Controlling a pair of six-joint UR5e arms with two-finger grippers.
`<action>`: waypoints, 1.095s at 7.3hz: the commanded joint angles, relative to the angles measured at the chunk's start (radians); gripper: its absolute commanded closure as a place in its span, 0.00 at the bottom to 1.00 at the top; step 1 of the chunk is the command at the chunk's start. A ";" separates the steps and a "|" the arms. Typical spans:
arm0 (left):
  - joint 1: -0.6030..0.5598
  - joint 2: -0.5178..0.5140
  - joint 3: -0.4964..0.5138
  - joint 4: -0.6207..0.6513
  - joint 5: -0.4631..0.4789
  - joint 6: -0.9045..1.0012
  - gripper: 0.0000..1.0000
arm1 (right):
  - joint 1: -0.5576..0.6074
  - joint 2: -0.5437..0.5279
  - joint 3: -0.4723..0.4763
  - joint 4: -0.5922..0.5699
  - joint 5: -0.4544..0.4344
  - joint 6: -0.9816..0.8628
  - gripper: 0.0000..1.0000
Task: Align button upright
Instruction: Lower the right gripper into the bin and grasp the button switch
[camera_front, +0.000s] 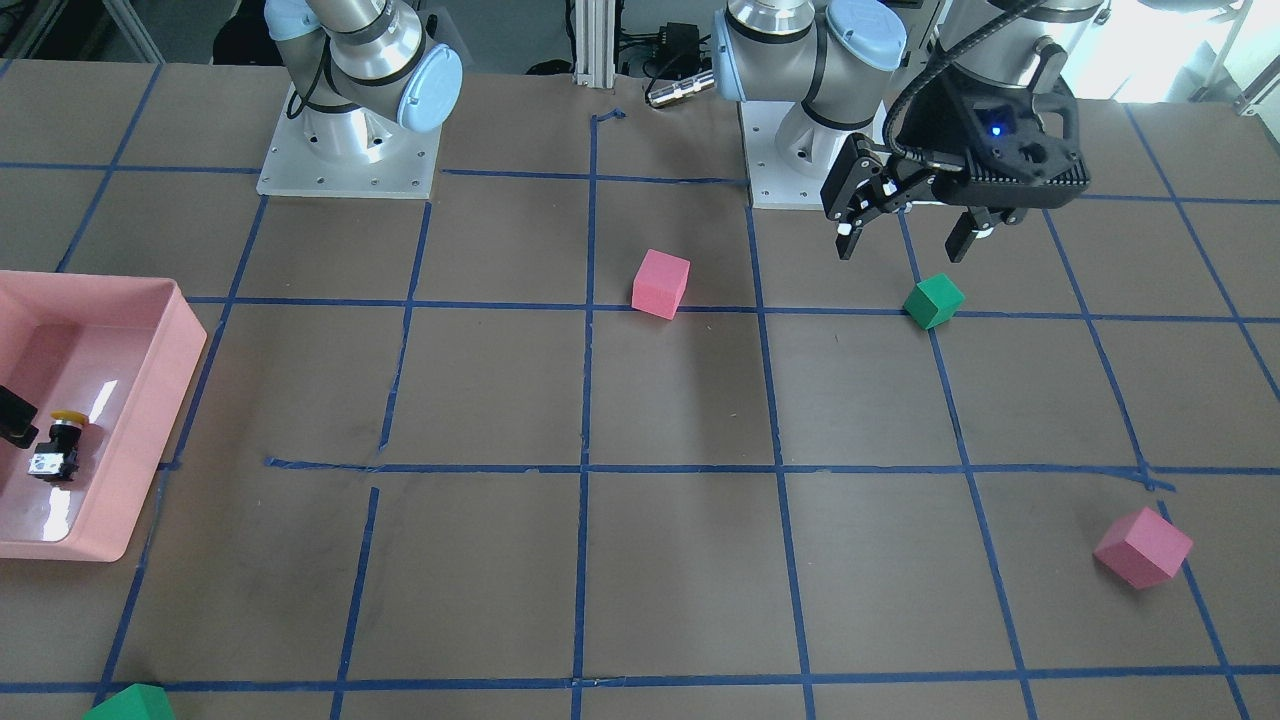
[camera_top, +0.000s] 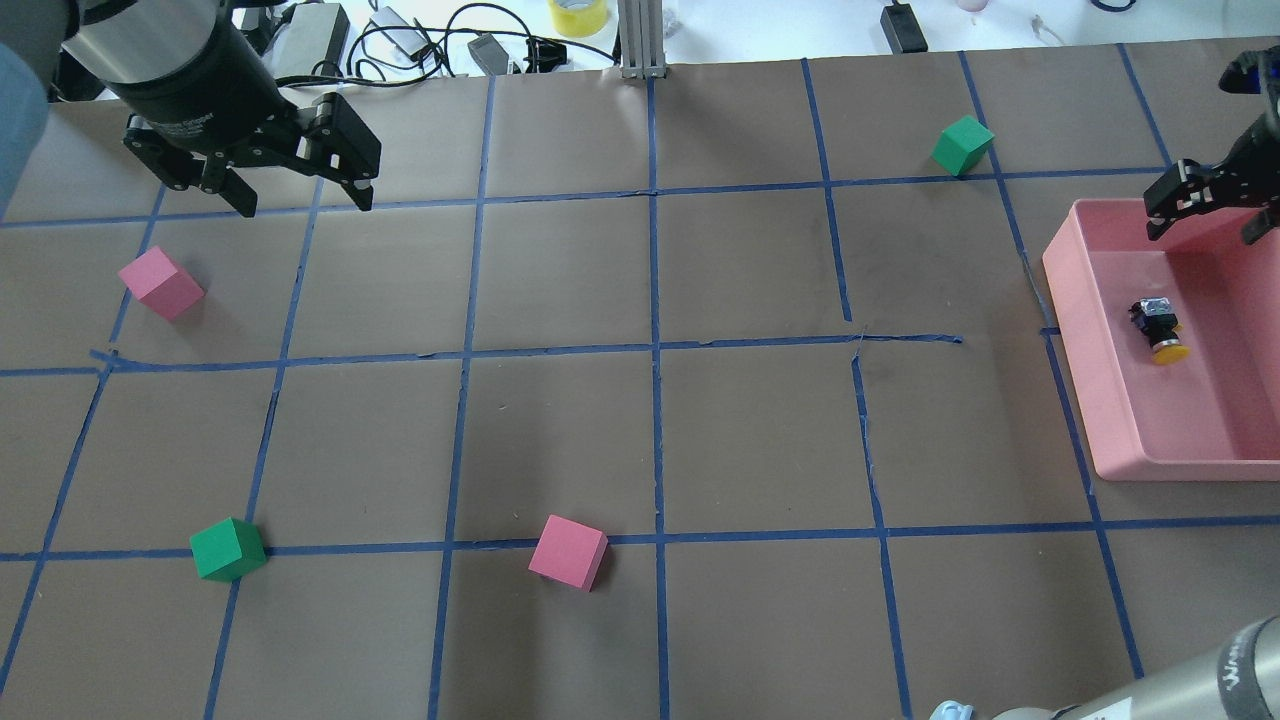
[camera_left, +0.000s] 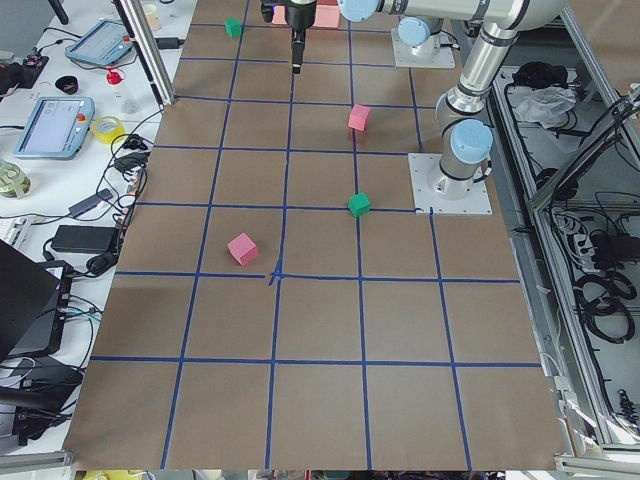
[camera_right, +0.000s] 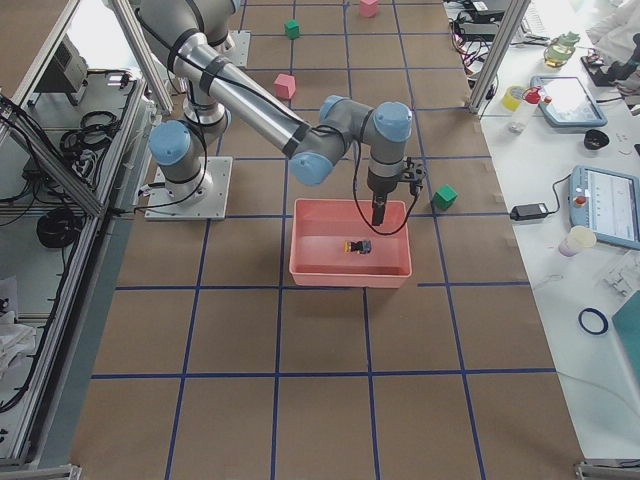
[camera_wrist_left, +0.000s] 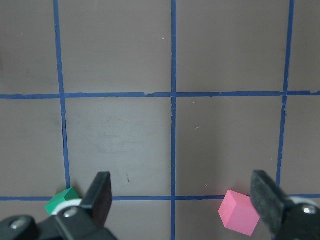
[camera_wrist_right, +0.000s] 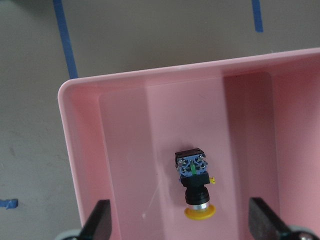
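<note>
brown desk (camera_top: 560, 440) held a pink tray (camera_wrist_right: 85, 150) where the button (camera_wrist_right: 194, 182) lay on its side, so the right hand (camera_top: 1205, 228) hovered open above it, likely to grab, left hand (camera_top: 303, 203) open far off.

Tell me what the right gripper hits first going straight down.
Probably the button, lying on its side in the pink tray, roughly between the fingers of the open right gripper. Depth is unclear, so it could land on tray floor beside it.
</note>
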 joint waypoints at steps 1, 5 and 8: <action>0.000 0.000 0.000 0.000 0.000 0.000 0.00 | -0.013 0.052 0.008 -0.055 0.012 -0.093 0.03; 0.000 0.000 0.000 0.000 0.000 0.000 0.00 | -0.041 0.120 0.040 -0.147 0.044 -0.157 0.01; 0.002 0.000 0.000 0.000 0.000 0.000 0.00 | -0.044 0.149 0.040 -0.161 0.050 -0.158 0.01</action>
